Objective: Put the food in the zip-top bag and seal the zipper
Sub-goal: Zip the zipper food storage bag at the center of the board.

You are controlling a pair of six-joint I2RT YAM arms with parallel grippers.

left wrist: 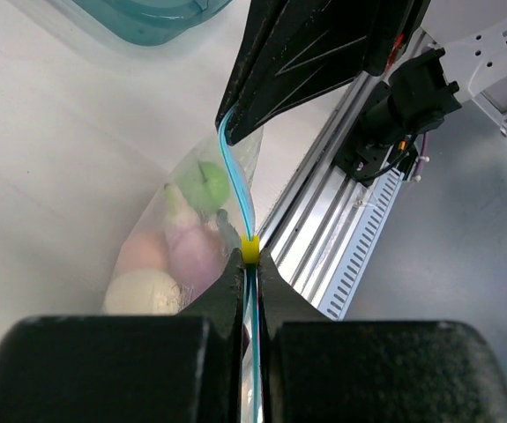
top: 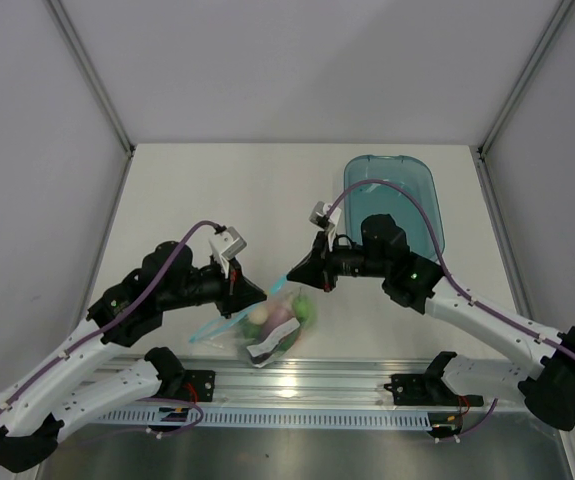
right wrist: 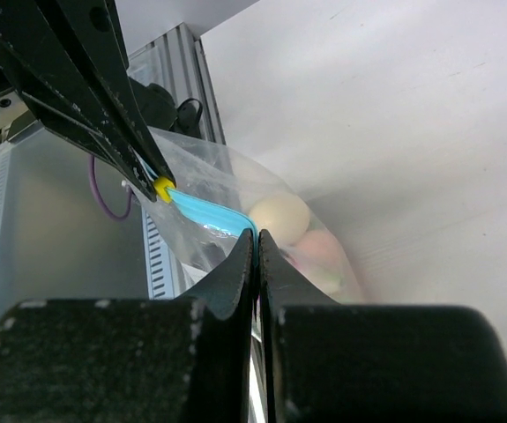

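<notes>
Pinched at two spots along the zipper (left wrist: 232,176), just beyond the rail (top: 297,380). Clenched on the strip with the left gripper (left wrist: 249,264), right beside a yellow tab (left wrist: 249,249). Clenched on it again with the right gripper (right wrist: 256,242), a little farther from the rail. Slung below the strip, the bag (top: 272,325), with the food (top: 285,315) inside, near the rail and well short of the tray (top: 392,200) beyond it. Hard to tell from these views whether sealed along the whole mouth.

Risks from here:
- sliding on too light a pinch, losing the strip and dropping the bag toward the rail
- pulling the two ends apart too hard and tearing the thin plastic
- catching crinkled film in the track and leaving a gap for food to spill
</notes>
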